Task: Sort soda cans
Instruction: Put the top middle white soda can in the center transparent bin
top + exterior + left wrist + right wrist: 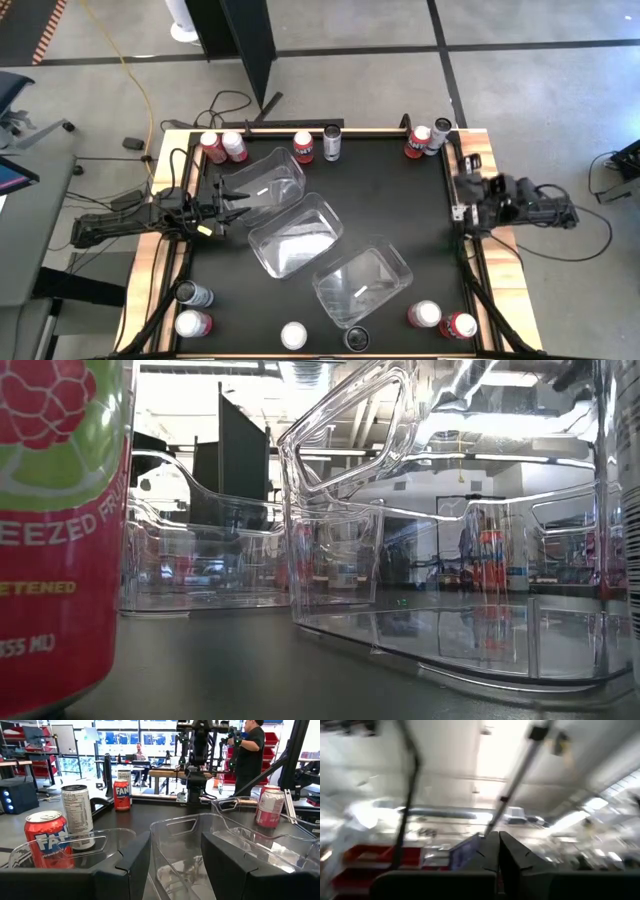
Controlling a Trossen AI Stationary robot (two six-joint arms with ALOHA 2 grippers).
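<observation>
The small cylindrical soda cans with silver tops, red, dark and white, stand round the edges of the black table top (390, 200), none yet in a bin. We take the middle clear rectangular plastic tub (296, 236) as our landmark: it lies between a second clear tub (265, 180) and a third (362, 284), the three running in a diagonal row across the table.

Beyond the landmark tub, along the far edge, stand two red cans (222, 147), then a red can (304, 146) beside a tall dark can (333, 142), and a red and pale pair (428, 138) at the far corner. On the near side we count a dark can (192, 295), a red one (192, 323), a white-topped one (294, 335), a dark one (357, 339) and a red pair (441, 319).

The left gripper (232, 205) sits just beside the second tub, its fingers (131, 865) spread apart, the tub's wall standing between them; whether they touch it we cannot tell. The right gripper (462, 185) is moving at the table's edge well apart from the landmark tub, pressed together on nothing.

We judge the step is arranging tubs. We should squeeze the thin wall gently, move it slowly so it does not flex, and steer clear of the upright cans nearby, which would topple easily.
</observation>
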